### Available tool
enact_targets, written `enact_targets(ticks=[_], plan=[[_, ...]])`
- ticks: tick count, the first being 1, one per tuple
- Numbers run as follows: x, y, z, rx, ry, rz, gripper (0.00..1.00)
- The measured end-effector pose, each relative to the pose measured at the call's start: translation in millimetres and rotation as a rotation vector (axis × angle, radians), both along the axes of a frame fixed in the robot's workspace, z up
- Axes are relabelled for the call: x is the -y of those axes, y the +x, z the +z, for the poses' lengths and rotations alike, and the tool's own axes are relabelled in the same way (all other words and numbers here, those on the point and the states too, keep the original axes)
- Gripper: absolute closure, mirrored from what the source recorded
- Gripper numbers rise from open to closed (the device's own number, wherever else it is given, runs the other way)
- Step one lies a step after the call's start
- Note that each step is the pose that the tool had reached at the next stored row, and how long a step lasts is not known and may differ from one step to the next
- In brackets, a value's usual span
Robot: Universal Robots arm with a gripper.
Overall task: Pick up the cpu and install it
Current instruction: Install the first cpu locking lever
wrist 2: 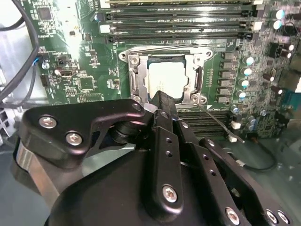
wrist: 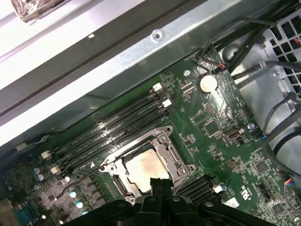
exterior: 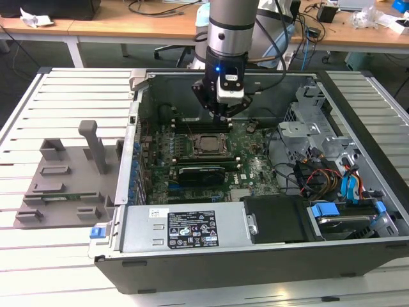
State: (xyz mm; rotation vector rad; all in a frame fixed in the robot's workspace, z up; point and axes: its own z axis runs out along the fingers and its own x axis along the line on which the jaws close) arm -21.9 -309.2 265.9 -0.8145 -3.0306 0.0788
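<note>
Slatted white table [exterior: 64,89], open black computer case [exterior: 192,272] | small flat silvery-grey square cpu [wrist 2: 165,80] seated inside metal socket frame [wrist 2: 133,81] | I read black gripper [wrist 2: 162,100] pressed together, empty, just above that frame, cpu beneath.

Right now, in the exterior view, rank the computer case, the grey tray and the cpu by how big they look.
Largest: the computer case.
Next: the grey tray beside it.
Smallest: the cpu, inside the case.
No close calls.

cpu [wrist 2: 167,77]: silvery-grey square, lying flat, seated inside socket frame [wrist 2: 133,80].
</note>
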Motion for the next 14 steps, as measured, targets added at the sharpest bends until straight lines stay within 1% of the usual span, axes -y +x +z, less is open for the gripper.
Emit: enact_targets(ticks=[4, 6, 11, 14], plan=[[0.0, 0.0, 0.0, 0.0, -0.0001, 0.045, 0.89], [0.0, 0.0, 0.0, 0.0, 0.0, 0.078, 0.89], [0.0, 0.0, 0.0, 0.0, 0.0001, 0.133, 0.89], [0.0, 0.0, 0.0, 0.0, 0.0, 0.179, 0.89]])
